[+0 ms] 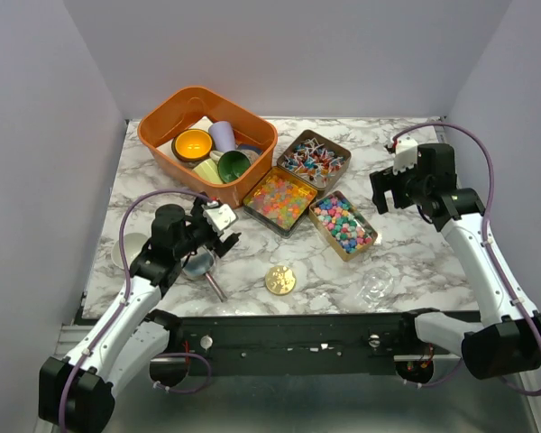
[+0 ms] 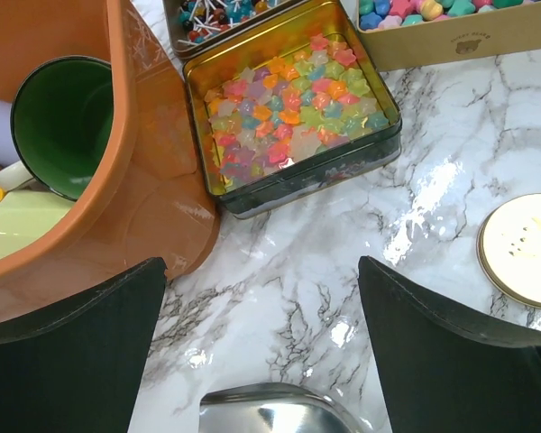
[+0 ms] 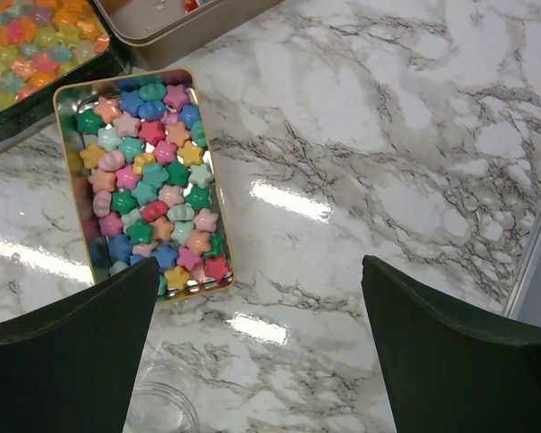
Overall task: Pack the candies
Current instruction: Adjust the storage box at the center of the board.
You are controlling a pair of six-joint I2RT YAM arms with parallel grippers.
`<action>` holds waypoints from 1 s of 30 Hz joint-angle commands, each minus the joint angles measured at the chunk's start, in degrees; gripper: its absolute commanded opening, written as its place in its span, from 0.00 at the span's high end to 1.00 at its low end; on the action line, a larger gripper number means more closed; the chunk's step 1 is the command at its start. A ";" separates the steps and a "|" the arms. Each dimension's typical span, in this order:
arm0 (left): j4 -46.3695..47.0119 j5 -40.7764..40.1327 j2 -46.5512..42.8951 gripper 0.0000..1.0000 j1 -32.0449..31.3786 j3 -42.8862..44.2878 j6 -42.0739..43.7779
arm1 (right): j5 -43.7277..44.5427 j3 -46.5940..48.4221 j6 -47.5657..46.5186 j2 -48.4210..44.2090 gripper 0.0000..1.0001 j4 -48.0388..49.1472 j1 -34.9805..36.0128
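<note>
Three open tins of candies sit mid-table: lollipops with white sticks, glossy orange-yellow-pink bits (image 1: 280,198) and pastel pieces (image 1: 343,224). My left gripper (image 1: 218,225) is open and empty, well above a metal scoop (image 1: 201,264). In the left wrist view the gripper (image 2: 261,347) faces the glossy bits (image 2: 293,113), and the scoop's bowl (image 2: 270,410) lies between the fingers. My right gripper (image 1: 388,194) is open and empty, raised to the right of the tins. In the right wrist view the gripper (image 3: 257,347) hangs over bare marble beside the pastel pieces (image 3: 149,171).
An orange basin (image 1: 158,122) with coloured cups and bowls stands at the back left, close to my left gripper (image 2: 144,189). A flat gold disc (image 1: 280,279) and a clear round container (image 1: 376,287) lie near the front edge. A white round thing (image 1: 122,248) sits at the left edge.
</note>
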 commanded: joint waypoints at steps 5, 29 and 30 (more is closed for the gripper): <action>1.10 0.87 -1.37 0.01 -0.27 -1.33 -0.14 | -2.48 1.06 -0.46 0.75 0.00 -0.70 -0.01; -0.40 2.37 1.61 0.01 -1.85 -3.44 3.90 | -20.85 5.72 -11.01 23.51 0.99 -2.47 0.25; -0.31 2.36 1.61 0.01 -1.85 -3.35 3.64 | -20.41 5.46 -11.01 24.04 0.99 -2.03 0.25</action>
